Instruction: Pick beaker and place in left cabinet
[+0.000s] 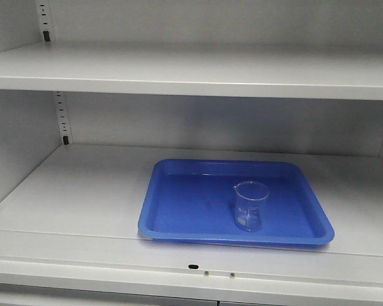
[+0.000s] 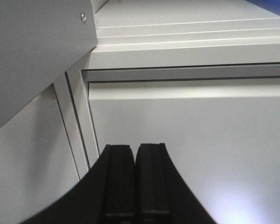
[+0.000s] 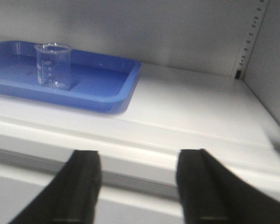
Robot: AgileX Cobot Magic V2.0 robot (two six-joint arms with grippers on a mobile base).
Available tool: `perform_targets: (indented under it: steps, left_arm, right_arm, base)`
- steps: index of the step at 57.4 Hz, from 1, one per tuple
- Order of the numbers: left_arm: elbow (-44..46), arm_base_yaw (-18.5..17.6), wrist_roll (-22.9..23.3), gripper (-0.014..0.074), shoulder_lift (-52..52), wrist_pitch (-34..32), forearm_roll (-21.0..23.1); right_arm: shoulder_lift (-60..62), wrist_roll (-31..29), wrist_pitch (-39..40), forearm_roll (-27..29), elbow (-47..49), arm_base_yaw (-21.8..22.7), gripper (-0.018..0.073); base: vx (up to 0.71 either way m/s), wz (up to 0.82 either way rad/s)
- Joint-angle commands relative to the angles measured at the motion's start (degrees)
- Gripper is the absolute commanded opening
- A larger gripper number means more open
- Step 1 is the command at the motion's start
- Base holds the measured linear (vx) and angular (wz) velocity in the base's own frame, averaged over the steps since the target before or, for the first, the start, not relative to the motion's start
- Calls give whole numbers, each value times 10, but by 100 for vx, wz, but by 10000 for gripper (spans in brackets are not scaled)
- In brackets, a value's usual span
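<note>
The clear glass beaker [image 1: 250, 205] stands upright in a blue tray [image 1: 179, 204] on the middle shelf of the light-grey cabinet [image 1: 83, 191]. It also shows in the right wrist view [image 3: 53, 65], up and to the left of my right gripper [image 3: 139, 161]. The right gripper is open and empty, low in front of the shelf's front edge. My left gripper [image 2: 134, 149] is shut and empty, facing the cabinet's plain lower door [image 2: 191, 154] below the shelf. Neither gripper shows in the front view.
An upper shelf [image 1: 191, 70] runs above the tray. Slotted rails [image 1: 62, 118] run up the back corners. The cabinet's right side wall [image 3: 270, 70] stands right of the tray. Bare shelf [image 3: 196, 107] lies between tray and wall.
</note>
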State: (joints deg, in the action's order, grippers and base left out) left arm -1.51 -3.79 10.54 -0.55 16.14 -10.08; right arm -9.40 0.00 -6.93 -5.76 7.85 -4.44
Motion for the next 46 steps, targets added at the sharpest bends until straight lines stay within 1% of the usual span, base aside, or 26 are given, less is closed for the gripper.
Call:
perform_targets:
  steps: [1,5,9,12,16,26,46]
  left_arm:
    - [5,-4,2,3,-11,-48,1]
    - [5,-4,2,3,-11,-48,1]
    - [5,-4,2,3,-10,-48,1]
    - [5,-4,2,3,-11,-48,1]
    - [5,-4,2,3,-10,-48,1]
    - [5,-4,2,3,-10,-48,1]
    - [5,-4,2,3,-10,-48,1]
  right_arm:
    - [46,24,73,13,-32,6,278]
    - [89,56,74,-2,-69,6,195]
    - [109,66,83,-38,-102,6,114]
    - [102,65,44,-67,-98,6,57]
    - [102,64,31,-79,-98,6,-10]
    - [102,63,34,-69,-98,6,-11]
    - [102,63,33,-70,-98,6,-8]
  base:
    - [0,0]
    - [0,0]
    - [0,0]
    - [0,0]
    - [0,1]
    - [0,0]
    - [0,0]
